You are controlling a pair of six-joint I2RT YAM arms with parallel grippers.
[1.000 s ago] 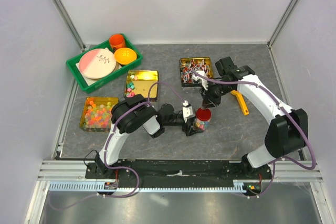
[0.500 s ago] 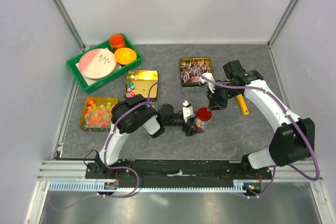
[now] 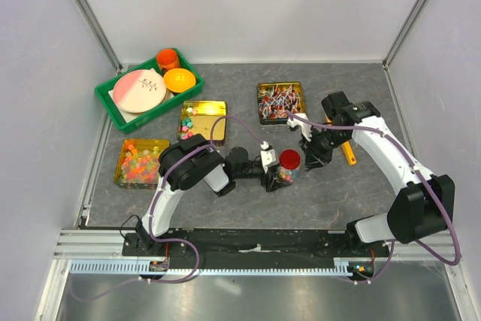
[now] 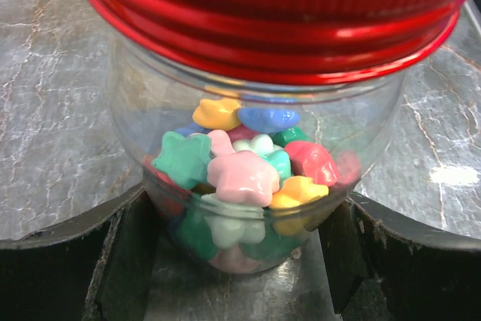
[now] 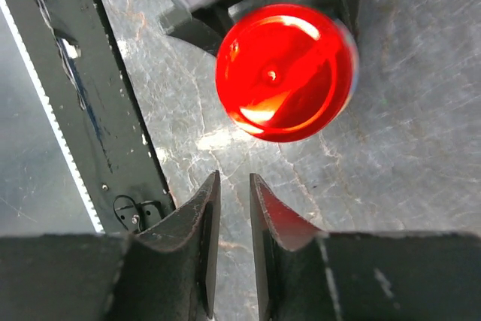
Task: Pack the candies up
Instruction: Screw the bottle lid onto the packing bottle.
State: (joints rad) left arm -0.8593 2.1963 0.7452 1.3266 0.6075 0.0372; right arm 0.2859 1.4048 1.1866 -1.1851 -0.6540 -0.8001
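Clear jar (image 4: 255,110), red lid (image 5: 284,73) sitting on top, is standing gripped across its width by the left gripper (image 4: 240,261) and holding the candies (image 4: 240,174) at its bottom. The right gripper (image 5: 233,216) is hanging just beside the lid, jaws nearly together, carrying nothing. More candies are lying in the yellow tin (image 3: 214,104), so packing is looking partly done.

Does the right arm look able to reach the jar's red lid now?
Probably yes: the red lid is bare on top, the right gripper hangs beside it; the left gripper holds only the jar.
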